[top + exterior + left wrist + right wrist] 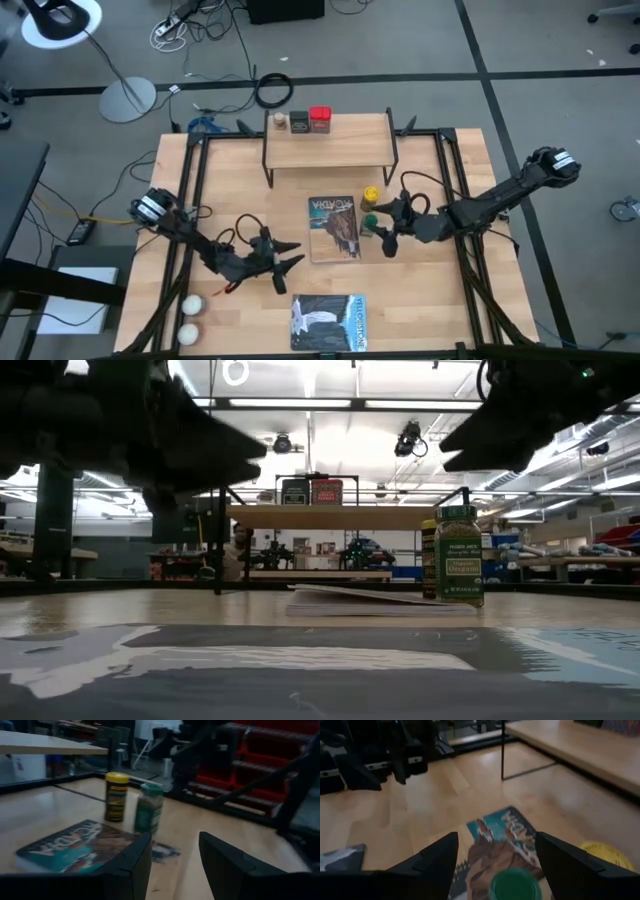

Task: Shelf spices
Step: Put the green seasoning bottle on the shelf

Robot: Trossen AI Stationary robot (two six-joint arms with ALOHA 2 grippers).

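The shelf [328, 142] stands at the table's far middle. On its far edge sit a tiny pale jar [280, 121], a dark square tin [299, 122] and a red tin [320, 119]. A yellow-lidded jar [371, 193] and a green jar [369, 220] stand upright on the table beside a book [334, 228]. My right gripper [496, 855] is open and hangs above the green jar's lid [515, 884], with a finger off to each side and clear of it. My left gripper [298, 254] is open and empty, level, to the book's left.
A second book or magazine [329, 322] lies at the near edge. Two white balls [193, 304] rest at the near left. Black frame rails [190, 200] run along the table's sides. Bare wood lies between the shelf's legs and the book.
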